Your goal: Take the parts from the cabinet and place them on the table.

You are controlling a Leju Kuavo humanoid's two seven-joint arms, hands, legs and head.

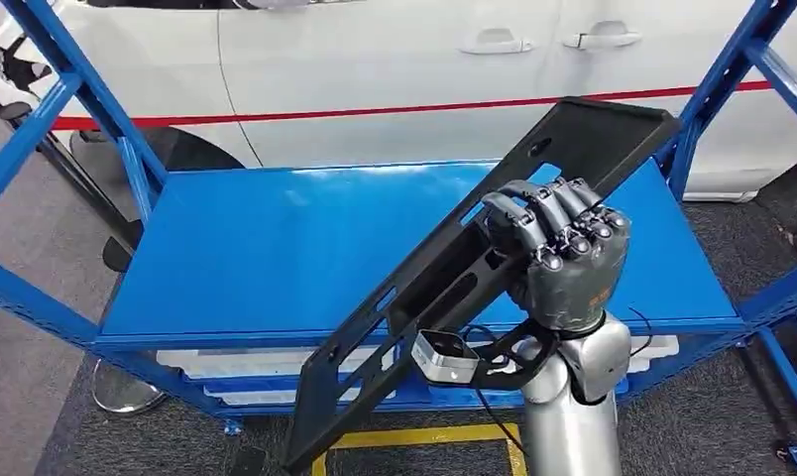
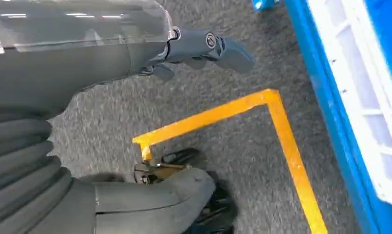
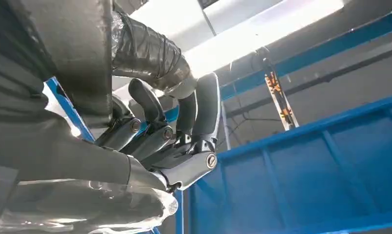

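Here we noted the long black panel [image 1: 454, 268] tilted above the blue shelf [image 1: 276, 248], gripped by the right hand [image 1: 563, 258], fingers [image 1: 518, 213] curled round one edge. The off-centre hold looked risky: we judged it could twist loose or catch a shelf upright [image 1: 717, 94]. The left hand [image 2: 204, 48] hung near the floor, holding nothing, fingers loosely apart.

Black panel's [image 1: 444, 288] lower end just in view below.

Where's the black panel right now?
In the head view, the black panel is gripped by the right hand, tilted diagonally over the blue shelf, its lower end hanging past the front edge.
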